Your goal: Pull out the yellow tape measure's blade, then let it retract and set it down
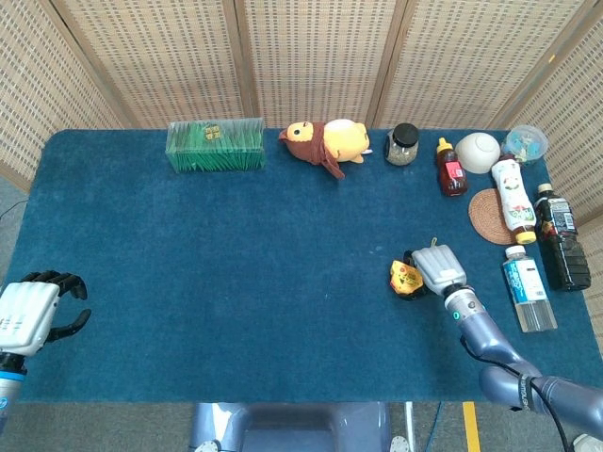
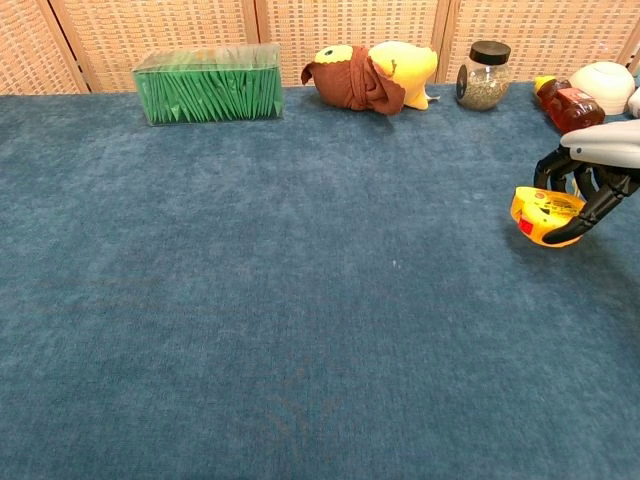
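The robot's right hand (image 2: 585, 185) gripped the yellow tape measure (image 2: 540, 214) near the right side of the blue-covered desk (image 1: 236, 273), its dark fingers (image 2: 578, 225) curled over and around the casing. In the chest view the tape measure appeared tilted and raised just clear of the cloth, though whether it touched the surface could not be told for certain. No blade could be made out extending from the casing in either view.

The left hand (image 1: 33, 311) hung at the near left edge of the desk, well apart from the tape measure, holding nothing, its fingers curved but apart.

Along the far edge of the desk stood a clear box of green items (image 1: 215, 145), a yellow and brown plush duck (image 1: 325, 141) lying beside it, a dark-lidded glass jar (image 1: 402, 144) and a bottle of reddish-brown sauce (image 1: 449, 169). Farther right sat a white bowl (image 1: 478, 151) and a small clear container (image 1: 525, 143). A white bottle with a yellow cap (image 1: 513, 200) lay on a round woven coaster (image 1: 486, 218), with a dark bottle (image 1: 561, 237) and a clear water bottle (image 1: 526, 288) lying near the right edge, just beyond the right hand.
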Controlling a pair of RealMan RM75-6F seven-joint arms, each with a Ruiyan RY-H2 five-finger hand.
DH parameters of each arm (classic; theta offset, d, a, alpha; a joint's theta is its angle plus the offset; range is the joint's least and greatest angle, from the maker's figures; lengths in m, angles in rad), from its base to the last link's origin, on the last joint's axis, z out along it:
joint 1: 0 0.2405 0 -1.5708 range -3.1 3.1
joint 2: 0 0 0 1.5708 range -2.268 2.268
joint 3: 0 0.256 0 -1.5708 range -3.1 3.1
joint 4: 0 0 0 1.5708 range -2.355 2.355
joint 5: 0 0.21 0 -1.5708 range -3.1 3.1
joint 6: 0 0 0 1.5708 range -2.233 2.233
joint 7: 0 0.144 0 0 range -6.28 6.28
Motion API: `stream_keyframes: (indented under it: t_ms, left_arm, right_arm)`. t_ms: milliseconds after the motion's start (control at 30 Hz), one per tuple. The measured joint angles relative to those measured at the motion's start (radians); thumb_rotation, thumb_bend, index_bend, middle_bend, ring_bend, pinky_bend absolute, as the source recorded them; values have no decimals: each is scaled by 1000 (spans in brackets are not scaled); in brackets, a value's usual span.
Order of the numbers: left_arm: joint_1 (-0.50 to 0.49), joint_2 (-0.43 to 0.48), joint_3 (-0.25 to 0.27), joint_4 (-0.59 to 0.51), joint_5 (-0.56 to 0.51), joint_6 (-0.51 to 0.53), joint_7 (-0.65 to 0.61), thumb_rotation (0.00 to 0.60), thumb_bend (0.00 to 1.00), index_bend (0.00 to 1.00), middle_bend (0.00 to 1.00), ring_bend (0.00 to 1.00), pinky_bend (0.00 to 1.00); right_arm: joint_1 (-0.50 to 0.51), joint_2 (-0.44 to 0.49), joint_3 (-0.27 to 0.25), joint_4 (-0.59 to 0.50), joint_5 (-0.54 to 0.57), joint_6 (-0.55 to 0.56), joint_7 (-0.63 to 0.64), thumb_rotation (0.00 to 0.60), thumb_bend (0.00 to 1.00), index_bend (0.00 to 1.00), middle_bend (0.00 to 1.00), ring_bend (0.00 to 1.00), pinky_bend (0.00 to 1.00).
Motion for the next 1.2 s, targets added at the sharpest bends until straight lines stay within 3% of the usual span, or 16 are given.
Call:
stream_keyframes:
  t_ms: [333,733,1200]
  left_arm:
    - [-104,-9,-41,-17,-53,-132,-5,600,268,514,513,379,414]
    - [-322,-73,-124,-4,-161,-385,-46,600,269,514,512,423,479]
    - [-589,-212,-210,138,-292,-675,-215,600,268,514,543,524,595]
  right_arm:
    - [-20,84,12,-150,-76,45,42,389,214,521,563,573,532]
    - [-47,159,26,-327,-151,111,71,386,214,521,563,570,534]
    - [-52,176,34,-450,-190,149,43,389,214,521,563,570,545]
